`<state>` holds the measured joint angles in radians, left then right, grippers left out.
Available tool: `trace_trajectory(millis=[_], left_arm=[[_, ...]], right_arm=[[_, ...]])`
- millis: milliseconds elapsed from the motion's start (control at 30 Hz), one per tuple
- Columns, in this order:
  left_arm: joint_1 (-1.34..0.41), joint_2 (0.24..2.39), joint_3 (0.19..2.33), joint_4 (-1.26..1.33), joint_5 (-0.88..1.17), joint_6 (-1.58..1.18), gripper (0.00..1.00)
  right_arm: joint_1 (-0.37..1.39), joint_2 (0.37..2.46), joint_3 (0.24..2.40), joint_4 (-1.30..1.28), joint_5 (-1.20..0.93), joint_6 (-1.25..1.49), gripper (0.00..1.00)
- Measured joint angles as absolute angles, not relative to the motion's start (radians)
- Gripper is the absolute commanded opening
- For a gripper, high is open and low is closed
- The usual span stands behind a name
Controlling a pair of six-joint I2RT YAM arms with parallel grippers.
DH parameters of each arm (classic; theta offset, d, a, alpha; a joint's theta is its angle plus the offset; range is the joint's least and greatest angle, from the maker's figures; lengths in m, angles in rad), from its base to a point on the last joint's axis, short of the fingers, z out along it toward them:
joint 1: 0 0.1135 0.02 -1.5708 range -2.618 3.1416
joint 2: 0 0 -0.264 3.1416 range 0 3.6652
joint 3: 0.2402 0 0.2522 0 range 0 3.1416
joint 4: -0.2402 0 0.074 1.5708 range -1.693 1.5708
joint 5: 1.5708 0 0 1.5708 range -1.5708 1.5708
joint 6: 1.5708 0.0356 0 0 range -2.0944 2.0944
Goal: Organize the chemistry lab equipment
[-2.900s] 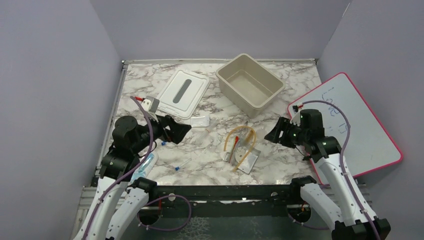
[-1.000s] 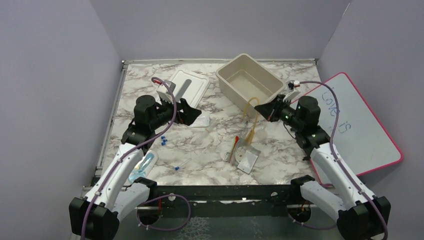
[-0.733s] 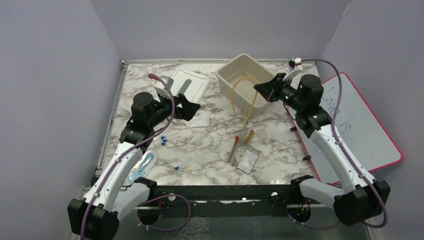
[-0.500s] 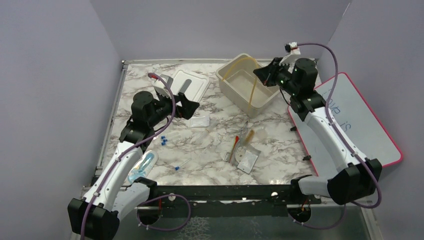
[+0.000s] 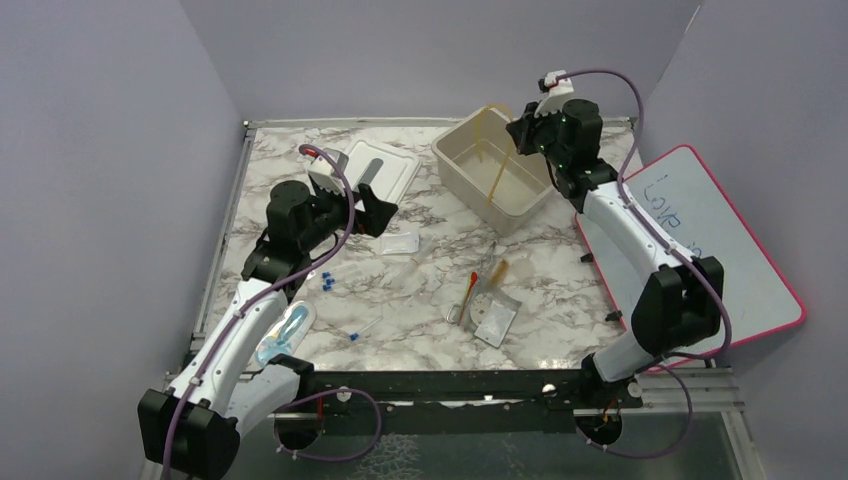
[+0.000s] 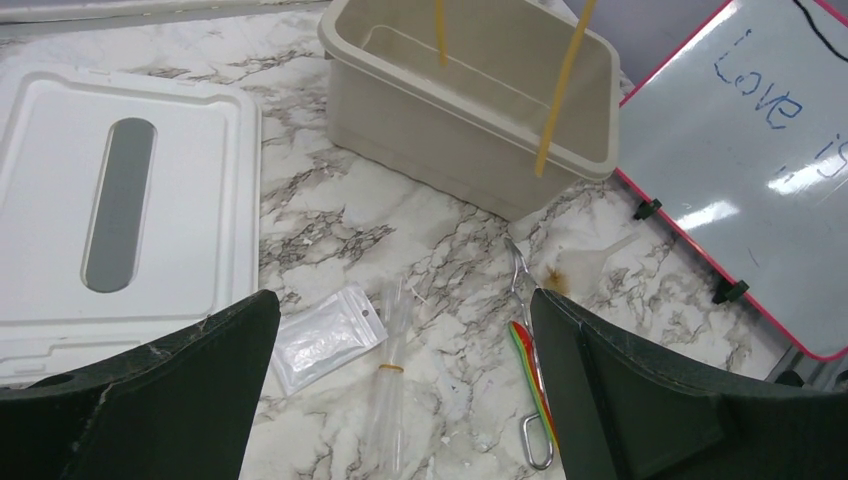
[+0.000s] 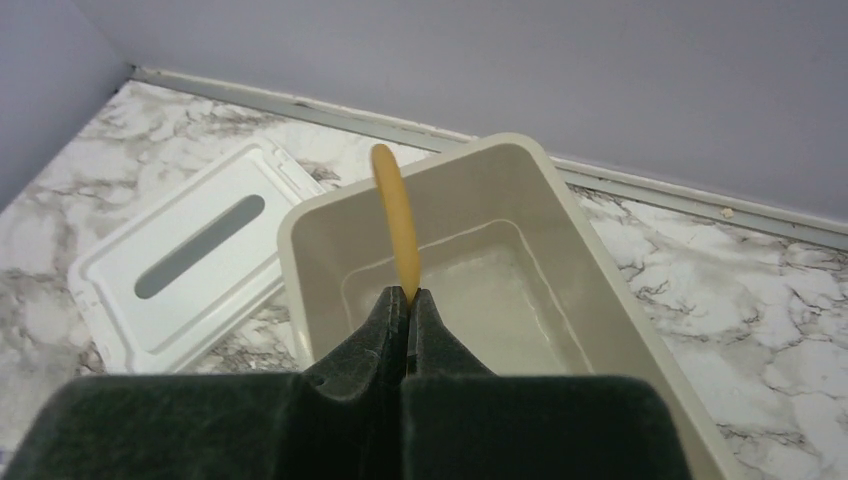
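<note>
Nearest us on the bench [image 5: 420, 300], the tiny blue-capped pieces [image 5: 326, 281] sit by our left arm. The red-tipped dropper [image 5: 469, 292] lies just beside a clear plastic packet [image 5: 495, 320] towards the middle. All are loose and, we judge, waiting their turn. A little further out, our left gripper [image 5: 382, 210] hovers with its jaws wide apart and nothing between them, near a second packet [image 5: 400, 243], which looks like its likely next pick. Beyond it the white lid [image 5: 395, 170] lies flat, set aside so the beige bin [image 5: 471, 191] is open from above. Farthest out, our right gripper [image 7: 408, 300] is pinched tight on the amber rubber tubing [image 7: 397, 210], held high over the bin so the loop hangs down. One strand drops inside; we cannot tell whether the other's lower end is inside the rim. We judge the height lets the long tubing clear the rim before release.
</note>
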<state>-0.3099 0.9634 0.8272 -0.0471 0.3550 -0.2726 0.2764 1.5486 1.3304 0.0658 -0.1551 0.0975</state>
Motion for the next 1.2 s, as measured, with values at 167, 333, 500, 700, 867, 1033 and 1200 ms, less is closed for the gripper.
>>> trace_trajectory(millis=[167,333,500,700,867,1033,1200], left_arm=[[-0.310,0.971,0.826,-0.046,0.354,-0.272,0.99],[-0.310,0.973,0.822,-0.046,0.353,-0.272,0.99],[-0.310,0.973,0.822,-0.046,0.351,-0.271,0.99],[-0.310,0.974,0.822,-0.046,0.350,-0.268,0.99],[-0.310,0.978,0.822,-0.047,0.349,-0.267,0.99],[-0.310,0.980,0.822,-0.047,0.348,-0.265,0.99],[-0.310,0.980,0.821,-0.047,0.347,-0.264,0.99]], right_arm=[[0.276,1.636,1.308,0.109,-0.179,0.022,0.01],[0.276,1.766,1.309,0.150,-0.162,-0.031,0.01],[0.278,1.896,1.365,0.165,-0.090,-0.104,0.01],[0.278,1.990,1.470,0.179,-0.061,-0.187,0.03],[0.278,2.046,1.554,0.175,-0.106,-0.202,0.22],[0.278,2.062,1.574,0.171,-0.123,-0.156,0.42],[0.279,2.059,1.591,0.146,-0.099,-0.086,0.48]])
